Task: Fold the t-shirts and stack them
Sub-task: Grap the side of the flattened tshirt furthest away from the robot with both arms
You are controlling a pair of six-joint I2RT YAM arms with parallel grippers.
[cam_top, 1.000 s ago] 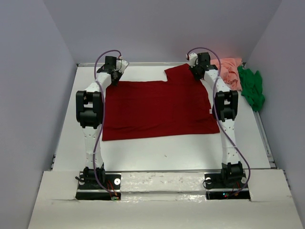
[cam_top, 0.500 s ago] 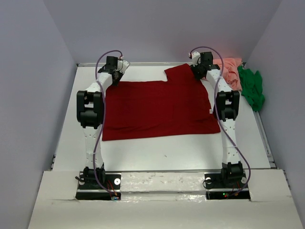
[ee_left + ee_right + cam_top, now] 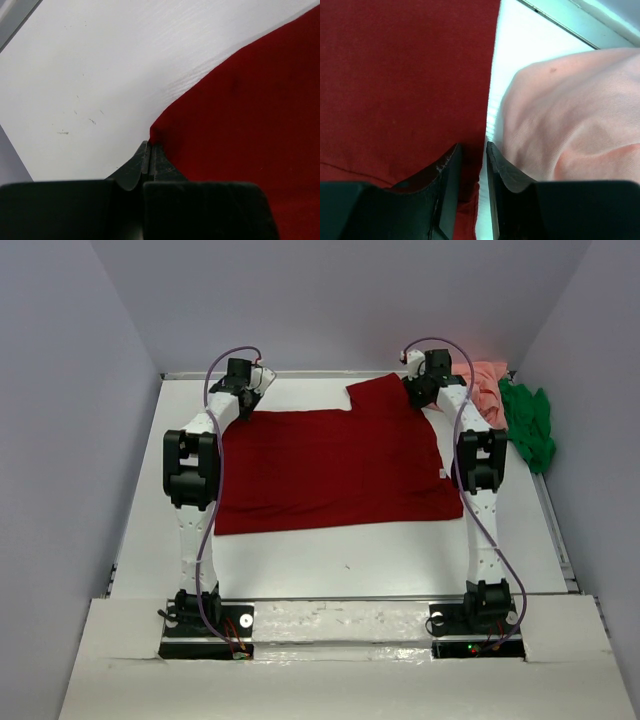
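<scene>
The dark red t-shirt [image 3: 330,465] lies spread flat on the white table [image 3: 330,560]. My left gripper [image 3: 243,398] is at its far left corner. In the left wrist view that gripper [image 3: 149,143] is shut, with the shirt's corner [image 3: 250,110] drawn up to its tips. My right gripper [image 3: 420,390] is at the far right sleeve. There its jaws [image 3: 472,145] stand a narrow gap apart over the red shirt's edge [image 3: 395,75]. The salmon pink t-shirt [image 3: 570,115] lies crumpled just beside the right finger. The bright green t-shirt [image 3: 530,425] is bunched further right.
The pink t-shirt [image 3: 487,390] and the green one sit in a heap at the table's far right corner, against the grey side wall. A raised rim [image 3: 555,530] runs along the table's right edge. Bare white table shows in front of the red shirt.
Both grippers have shifted slightly towards the far right. The right jaws have changed their width. The red shirt lies almost as before.
</scene>
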